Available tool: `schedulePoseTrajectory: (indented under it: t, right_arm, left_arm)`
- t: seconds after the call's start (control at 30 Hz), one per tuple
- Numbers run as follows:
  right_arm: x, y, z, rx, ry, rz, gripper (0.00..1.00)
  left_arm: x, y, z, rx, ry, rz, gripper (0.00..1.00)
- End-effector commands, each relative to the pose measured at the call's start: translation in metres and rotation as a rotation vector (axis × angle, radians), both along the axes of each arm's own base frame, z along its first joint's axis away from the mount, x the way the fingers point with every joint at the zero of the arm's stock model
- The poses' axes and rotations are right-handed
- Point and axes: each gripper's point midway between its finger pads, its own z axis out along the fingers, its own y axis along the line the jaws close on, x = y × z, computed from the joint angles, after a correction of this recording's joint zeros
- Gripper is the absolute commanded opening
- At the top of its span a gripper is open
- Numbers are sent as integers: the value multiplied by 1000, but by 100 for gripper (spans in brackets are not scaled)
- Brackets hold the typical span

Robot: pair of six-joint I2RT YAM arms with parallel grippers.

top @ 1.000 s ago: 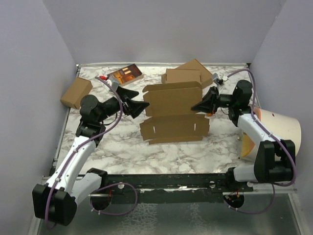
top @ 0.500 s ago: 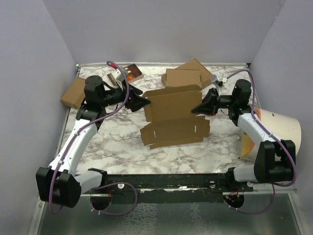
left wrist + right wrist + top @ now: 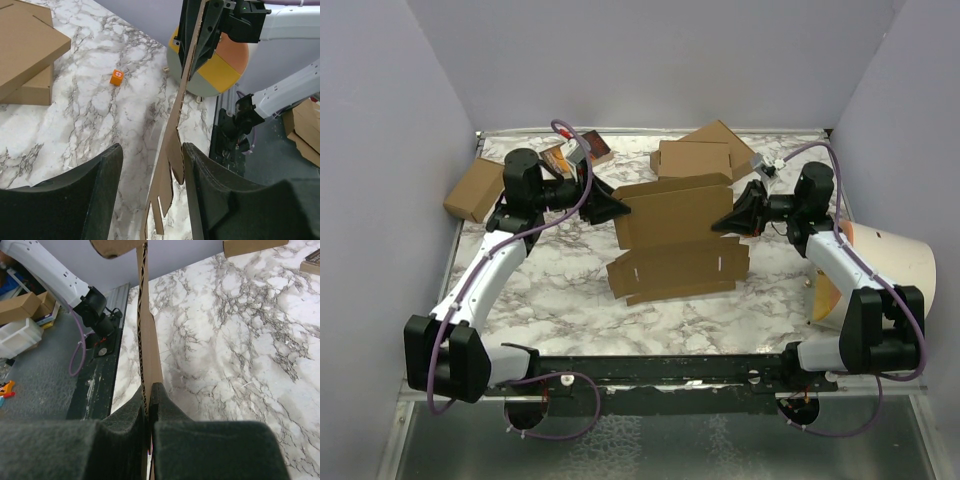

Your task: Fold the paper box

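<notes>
Your right gripper (image 3: 722, 222) pinches 1 end of the paper box (image 3: 675, 215), whose rear panel stands upright just on the near side of the stacked boxes (image 3: 698, 157). Your left gripper (image 3: 622, 208) straddles the opposite end, its 2 jaws half-open, not yet clamping.

No readable text; the orange cube (image 3: 117, 77) perhaps bears a white mark.

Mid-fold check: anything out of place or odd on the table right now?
One stray: a small orange cube lies loose on the white marble table, near the stacked brown cardboard boxes. Nothing else stands out.
</notes>
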Motion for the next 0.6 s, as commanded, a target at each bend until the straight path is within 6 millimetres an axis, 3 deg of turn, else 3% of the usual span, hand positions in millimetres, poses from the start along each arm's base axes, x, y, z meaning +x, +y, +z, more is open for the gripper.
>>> schedulePoseTrajectory:
  t: [0.0,0.43,0.57]
  right_arm:
    - [1,-2,8,5,-21,27,1]
    - [1,-1,7,4,-17,24,1]
    - [1,-1,7,5,-17,25,1]
  left_arm:
    - [-6,-7,16,-21,-53,-66,52]
    - [-13,-16,23,-26,-67,-137,31]
    - [-14,-18,20,-18,-61,-147,30]
